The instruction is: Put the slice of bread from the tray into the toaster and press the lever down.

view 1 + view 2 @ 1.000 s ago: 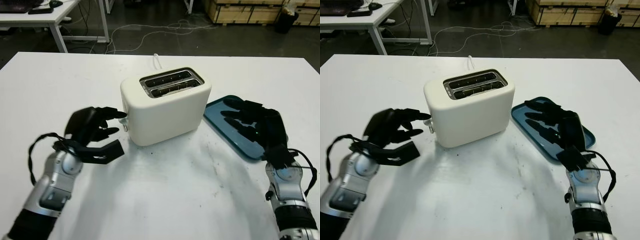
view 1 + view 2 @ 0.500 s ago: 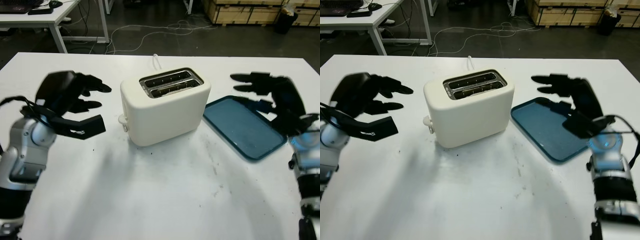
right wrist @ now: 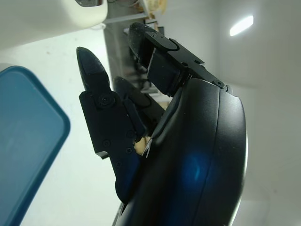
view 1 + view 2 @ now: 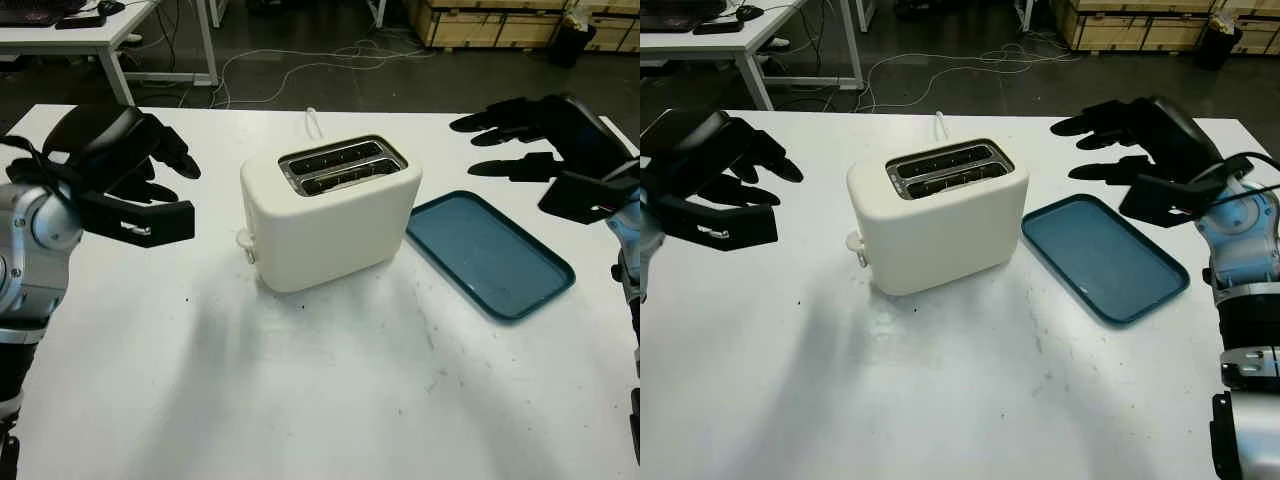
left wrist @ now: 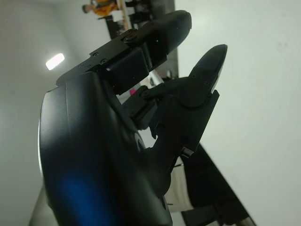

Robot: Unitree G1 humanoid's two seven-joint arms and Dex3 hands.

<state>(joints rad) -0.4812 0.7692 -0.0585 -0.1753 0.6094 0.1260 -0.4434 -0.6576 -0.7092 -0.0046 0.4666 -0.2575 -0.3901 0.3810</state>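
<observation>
- Both hands had pulled away from the work within the last second: the left hand [image 4: 115,170] had risen from beside the toaster's lever to the upper left of the frame, and the right hand [image 4: 555,150] had lifted off the tray to the upper right.
- Neither hand held anything; both were open in the air, well apart from the toaster [image 4: 330,210].
- Toaster stood mid-frame on the white table [image 4: 320,400], with both slots dark inside; whether bread sat in them could not be told.
- Blue tray [image 4: 490,255] lay just right of the toaster, and no bread lay on it.
- Lever [image 4: 243,240] sat low on the toaster's left end, so the task looked finished and the arms seemed to be retreating.
</observation>
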